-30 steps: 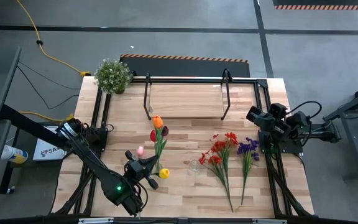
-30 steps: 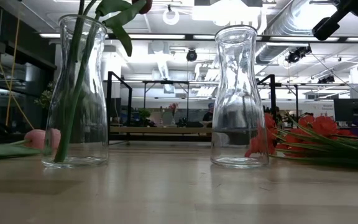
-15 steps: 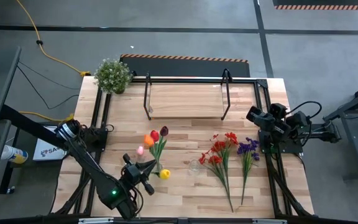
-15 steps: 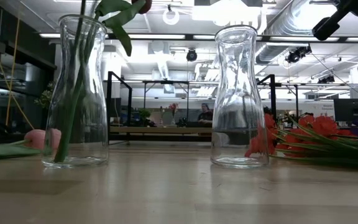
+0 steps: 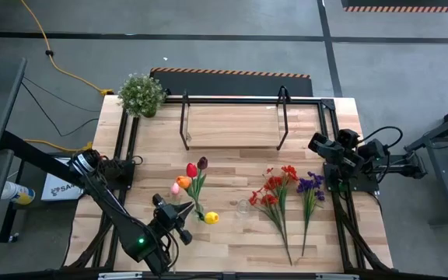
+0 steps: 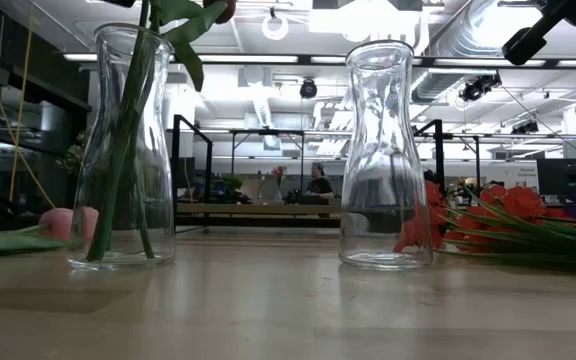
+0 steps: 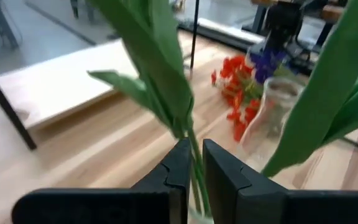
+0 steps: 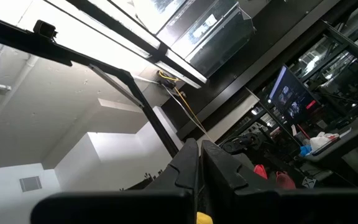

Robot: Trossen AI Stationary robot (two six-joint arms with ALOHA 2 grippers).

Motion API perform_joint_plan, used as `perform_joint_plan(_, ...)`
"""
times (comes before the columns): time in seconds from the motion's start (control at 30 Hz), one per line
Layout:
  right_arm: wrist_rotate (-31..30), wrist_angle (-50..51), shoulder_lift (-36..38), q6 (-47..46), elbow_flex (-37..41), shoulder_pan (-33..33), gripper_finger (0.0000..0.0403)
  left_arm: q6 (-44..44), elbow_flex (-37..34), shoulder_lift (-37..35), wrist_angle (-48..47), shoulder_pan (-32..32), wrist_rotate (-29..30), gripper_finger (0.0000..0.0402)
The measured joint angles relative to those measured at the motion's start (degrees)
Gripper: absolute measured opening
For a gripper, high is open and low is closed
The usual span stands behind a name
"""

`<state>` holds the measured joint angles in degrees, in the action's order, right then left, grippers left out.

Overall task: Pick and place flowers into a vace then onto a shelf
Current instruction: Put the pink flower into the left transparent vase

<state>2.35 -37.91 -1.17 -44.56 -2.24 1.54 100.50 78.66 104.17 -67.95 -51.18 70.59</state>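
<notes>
Several tulips, red [image 5: 191, 169], maroon [image 5: 202, 163], orange and yellow [image 5: 183, 181], stand with their green stems [image 6: 118, 170] in the left glass vase [image 6: 123, 150]. My left gripper [image 7: 196, 171] is level at this vase's mouth, slightly open, with one green stem [image 7: 194, 152] in the narrow gap. A pink tulip [image 6: 68, 222] lies on the table. The second vase [image 6: 383, 155] stands empty. The shelf [image 5: 232, 124] is at the far side. My right gripper [image 8: 197, 155] is shut, raised at the table's right edge. My left gripper has its fingertips [image 7: 180, 167] on either side of a tulip stem [image 7: 196, 163], just above the vase's mouth, coming level from the near left and lying across the stem. I cannot tell whether the fingers still touch the stem. The stem's lower end stands in the vase.
Red sprays [image 5: 274, 190] and purple sprays [image 5: 311, 185] lie on the table right of the empty vase [image 5: 243, 208]. A bushy potted plant [image 5: 141, 93] stands at the far left corner. Black frame rails run along both table sides.
My left gripper has turned at the wrist, and the orange tulip head has swung from the far side toward the near left. In the low view, one stem has slid deeper into the left vase, down to its bottom.
</notes>
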Motion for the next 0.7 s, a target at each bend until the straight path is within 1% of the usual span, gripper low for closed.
perform_joint_plan(0.17,0.0,0.0,0.0,0.0,0.0,0.0,0.0012,-0.1,0.0,-1.9,-0.6,-0.4,-6.0,0.0075)
perform_joint_plan(0.33,0.6,0.0,0.0,-0.3,0.0,0.0,0.0012,0.2,0.0,-4.4,0.0,-2.3,-10.5,0.0072)
perform_joint_plan(0.43,1.2,0.0,0.0,-0.3,0.0,0.0,0.0012,1.8,0.0,-5.4,1.6,-3.8,-14.8,0.0071)
perform_joint_plan(0.5,1.2,0.0,0.0,-0.2,0.0,0.0,0.0012,4.3,0.0,-5.7,2.7,-4.2,-18.9,0.0069)
perform_joint_plan(0.7,1.3,0.3,0.0,1.0,0.0,0.0,0.0012,12.8,0.0,-5.7,5.7,-4.4,-34.1,0.0058)
